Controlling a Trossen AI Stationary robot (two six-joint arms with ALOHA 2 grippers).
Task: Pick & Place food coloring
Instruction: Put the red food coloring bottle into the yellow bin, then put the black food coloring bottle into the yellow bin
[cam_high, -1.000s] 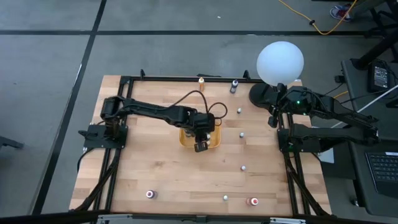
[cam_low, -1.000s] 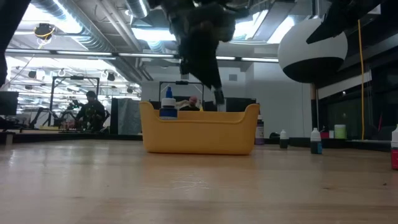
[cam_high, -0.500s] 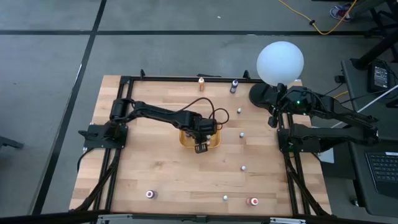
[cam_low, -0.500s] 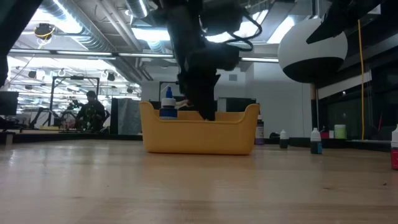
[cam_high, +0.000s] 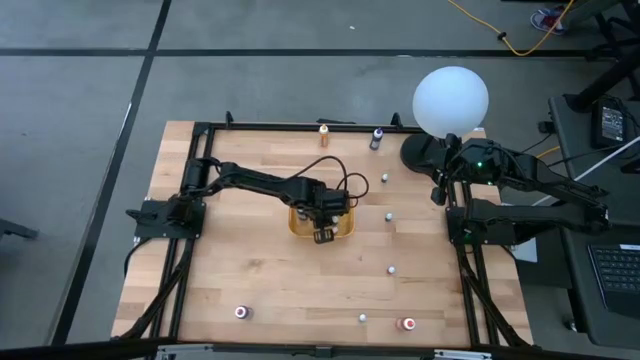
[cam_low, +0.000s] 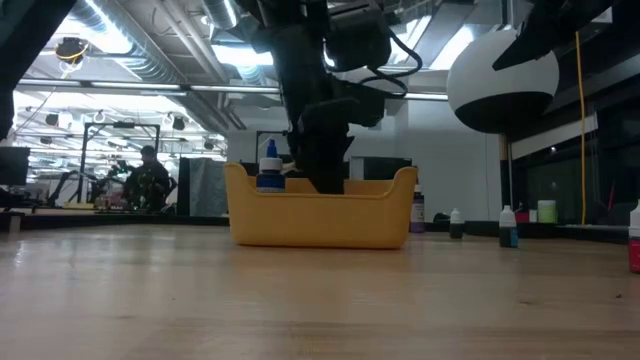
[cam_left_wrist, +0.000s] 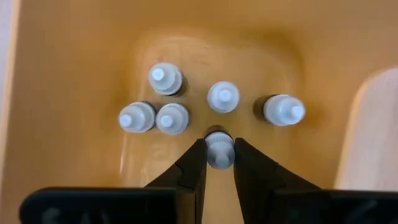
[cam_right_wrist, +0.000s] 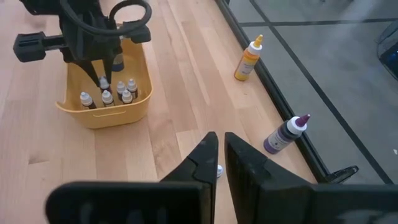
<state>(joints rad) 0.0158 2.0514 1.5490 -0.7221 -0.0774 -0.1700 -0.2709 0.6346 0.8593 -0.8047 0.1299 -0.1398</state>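
Left wrist view: the left gripper (cam_left_wrist: 219, 163) pinches a food coloring bottle (cam_left_wrist: 219, 149) inside the yellow tray (cam_left_wrist: 74, 62), beside five others (already placed); several bottles (cam_high: 388, 215) remain on the table.

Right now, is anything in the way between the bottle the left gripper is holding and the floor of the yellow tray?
Nothing visible. The left gripper holds the bottle inside the tray, over a bare patch of floor. Five other bottles stand close by, none under it.
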